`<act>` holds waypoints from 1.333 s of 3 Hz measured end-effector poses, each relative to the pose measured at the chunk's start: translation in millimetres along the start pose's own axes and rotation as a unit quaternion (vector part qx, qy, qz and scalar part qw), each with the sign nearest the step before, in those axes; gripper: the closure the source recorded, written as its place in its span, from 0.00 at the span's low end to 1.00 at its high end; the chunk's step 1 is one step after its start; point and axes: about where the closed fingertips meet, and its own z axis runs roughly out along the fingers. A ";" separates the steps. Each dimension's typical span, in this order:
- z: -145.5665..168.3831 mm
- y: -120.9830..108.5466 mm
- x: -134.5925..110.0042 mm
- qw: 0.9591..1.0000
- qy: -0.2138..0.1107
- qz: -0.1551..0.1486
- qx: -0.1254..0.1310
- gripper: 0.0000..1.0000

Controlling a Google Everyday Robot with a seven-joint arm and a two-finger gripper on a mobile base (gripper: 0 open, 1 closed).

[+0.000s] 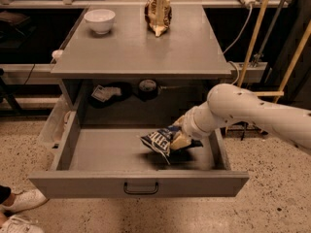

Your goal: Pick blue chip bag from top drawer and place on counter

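The top drawer (97, 152) is pulled wide open below the counter (146, 47). The blue chip bag (159, 141), crumpled dark blue with white lettering, hangs a little above the drawer floor at the right of its middle, with a shadow under it. My gripper (179, 139) reaches in from the right on a white arm and is shut on the bag's middle.
A white bowl (99, 20) stands at the counter's back left. A brown-and-cream bag (158, 13) stands upright at the back middle. Dark items (147, 88) lie in the recess behind the drawer. Yellow poles (256, 28) rise at the right. Shoes (19, 205) show at the bottom left.
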 end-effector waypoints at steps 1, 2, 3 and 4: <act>-25.6 15.0 -24.2 0.996 0.071 -0.039 0.047 1.00; -86.1 5.7 -70.2 0.985 0.125 -0.067 0.101 1.00; -180.6 -28.7 -127.3 0.972 0.145 -0.032 0.182 1.00; -209.2 -38.0 -142.8 0.970 0.143 0.013 0.197 1.00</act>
